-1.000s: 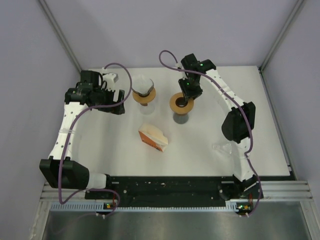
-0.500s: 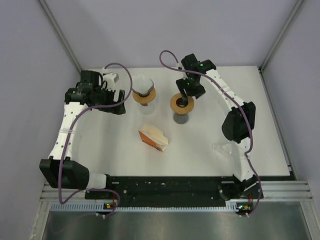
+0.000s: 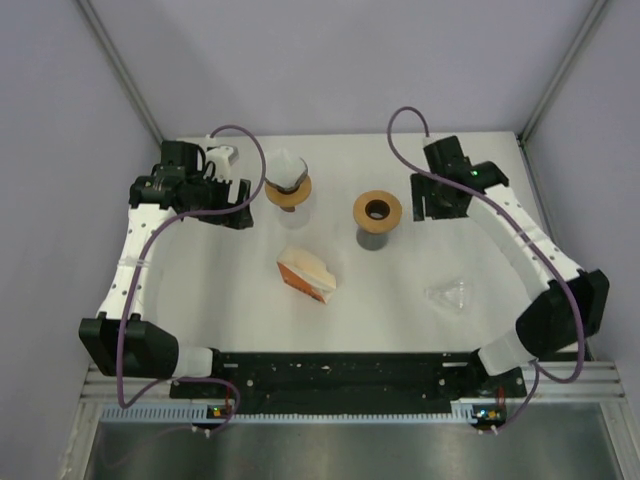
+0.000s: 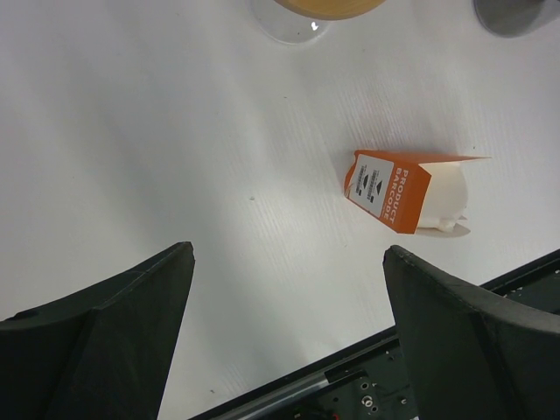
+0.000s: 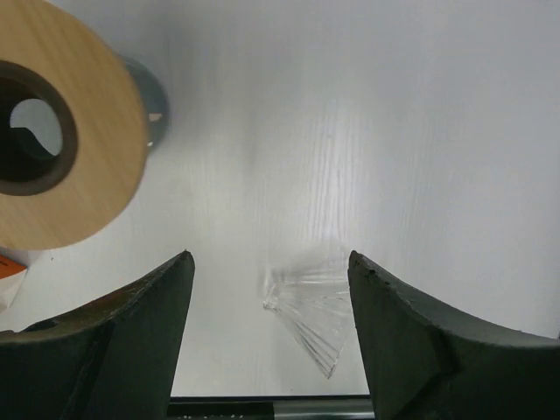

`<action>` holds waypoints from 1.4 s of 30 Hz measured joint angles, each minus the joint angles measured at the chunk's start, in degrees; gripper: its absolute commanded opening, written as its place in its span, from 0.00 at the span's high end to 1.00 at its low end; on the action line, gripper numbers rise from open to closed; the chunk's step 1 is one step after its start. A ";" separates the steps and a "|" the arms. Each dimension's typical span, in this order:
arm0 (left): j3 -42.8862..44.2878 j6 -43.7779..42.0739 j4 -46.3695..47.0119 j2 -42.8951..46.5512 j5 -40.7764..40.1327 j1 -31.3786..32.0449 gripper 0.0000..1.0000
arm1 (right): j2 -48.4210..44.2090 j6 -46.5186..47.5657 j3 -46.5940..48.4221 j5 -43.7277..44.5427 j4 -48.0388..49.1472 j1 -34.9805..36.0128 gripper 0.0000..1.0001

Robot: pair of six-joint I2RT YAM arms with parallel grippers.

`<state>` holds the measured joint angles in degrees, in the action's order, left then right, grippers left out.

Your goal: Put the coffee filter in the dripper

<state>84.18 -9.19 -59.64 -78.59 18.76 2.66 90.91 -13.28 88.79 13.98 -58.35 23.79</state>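
While the right end effector [image 3: 433, 199] hung open and empty, the clear cone [image 3: 452, 295] lay nearward, toward its base.

White arms [image 3: 126, 268] with black joints [image 3: 132, 346] and fingers [image 4: 96, 332], purple cables [image 3: 259, 155], and seemingly tiny green lights [image 3: 471, 172].

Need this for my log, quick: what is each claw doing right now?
Left claw: open, holding nothing.
Right claw: open, holding nothing.

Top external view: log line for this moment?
left gripper open, empty | right gripper open, empty | glass dripper lying on its side | filter box ungripped
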 measured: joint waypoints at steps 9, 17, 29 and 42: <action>0.00 -0.02 -0.02 0.00 1.68 0.00 0.05 | -14.86 -5.11 -14.01 -1.05 3.28 -7.15 0.25; 0.00 -0.02 -0.04 -0.02 3.13 0.00 0.06 | -23.47 -12.76 -30.05 -5.27 2.10 -13.44 0.25; 0.00 -0.02 -0.11 -0.07 3.96 0.00 0.06 | -32.06 -21.57 -45.42 -8.15 5.44 -13.46 0.43; 0.00 -0.02 -0.13 -0.07 3.93 0.00 0.06 | -29.35 -21.94 -48.59 -12.57 18.08 -13.49 1.00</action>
<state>84.18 -9.21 -59.77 -78.65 22.70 2.66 61.56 -35.22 40.21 1.41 -40.27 10.31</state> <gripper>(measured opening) 0.939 0.022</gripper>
